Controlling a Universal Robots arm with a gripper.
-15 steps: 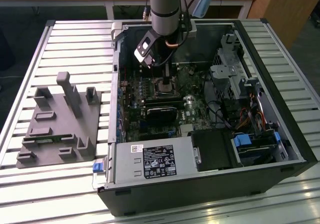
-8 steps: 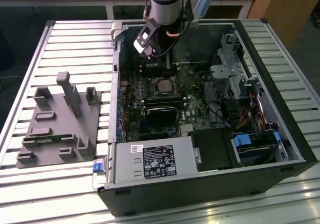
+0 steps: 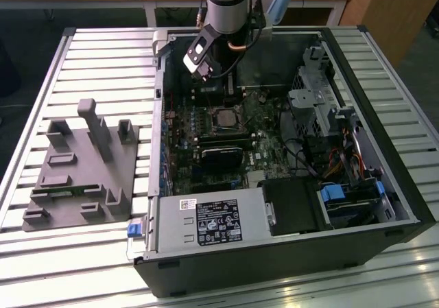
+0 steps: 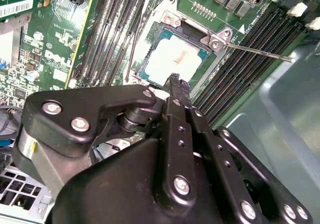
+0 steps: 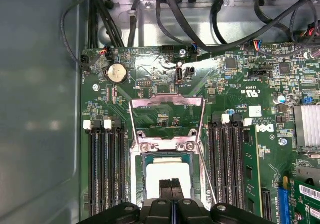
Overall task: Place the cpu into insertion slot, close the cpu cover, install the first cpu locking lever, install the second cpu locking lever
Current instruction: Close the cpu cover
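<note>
The cpu lies flat in the insertion slot, its pale metal face up, seen also in the second wrist view. The cpu cover, a thin silvery frame, is swung open and stands back from the slot, with the board visible through its window. Two thin locking levers stick out unlatched beside the slot. My gripper hovers just over the near edge of the cpu. Its black fingers are pressed together, shut, with nothing between them.
The arm reaches down into the open computer case. Black memory slots flank the socket on both sides. Cables and the drive cage crowd one side of the case. A grey fixture block sits outside on the slatted table.
</note>
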